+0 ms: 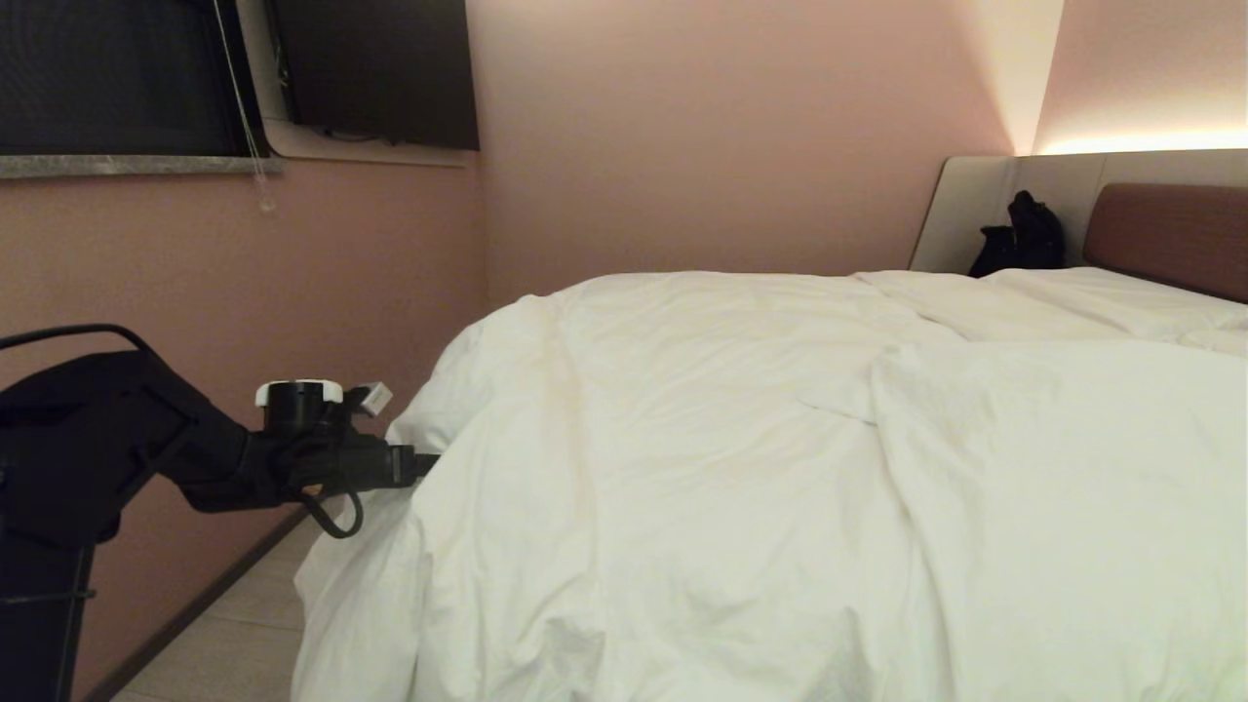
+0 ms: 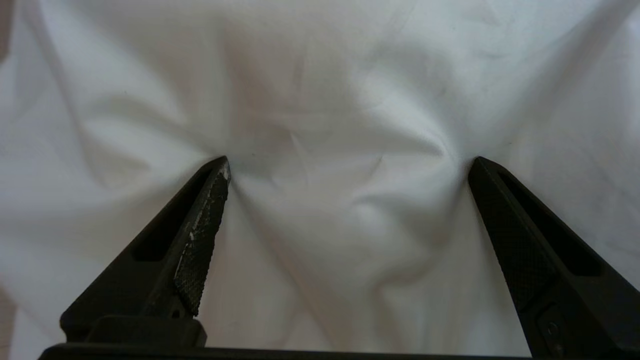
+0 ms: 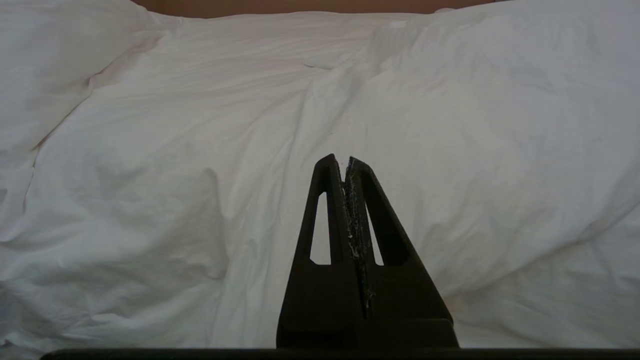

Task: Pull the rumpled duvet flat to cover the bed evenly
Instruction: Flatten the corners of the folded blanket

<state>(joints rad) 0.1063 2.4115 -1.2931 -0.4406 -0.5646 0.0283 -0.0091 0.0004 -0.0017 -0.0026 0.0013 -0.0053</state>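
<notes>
White duvet lies rumpled over the bed, spilling down its left corner. Your left tool presses into that fabric with fingers spread wide, clamping nothing. Your right tool sits closed, empty, facing the duvet.

The left claw stands with its two black fingers spread wide apart, nothing clamped between them. Both fingertips press into the white duvet, and the cloth dimples at each tip. Creases radiate outward from both contact spots. Between the fingers the fabric bulges in a soft rumpled mound with shallow folds crossing it. One finger's textured inner pad shows pale scuffing along its edge; the other pad looks clean. The duvet fills nearly the whole view around the claw.
</notes>
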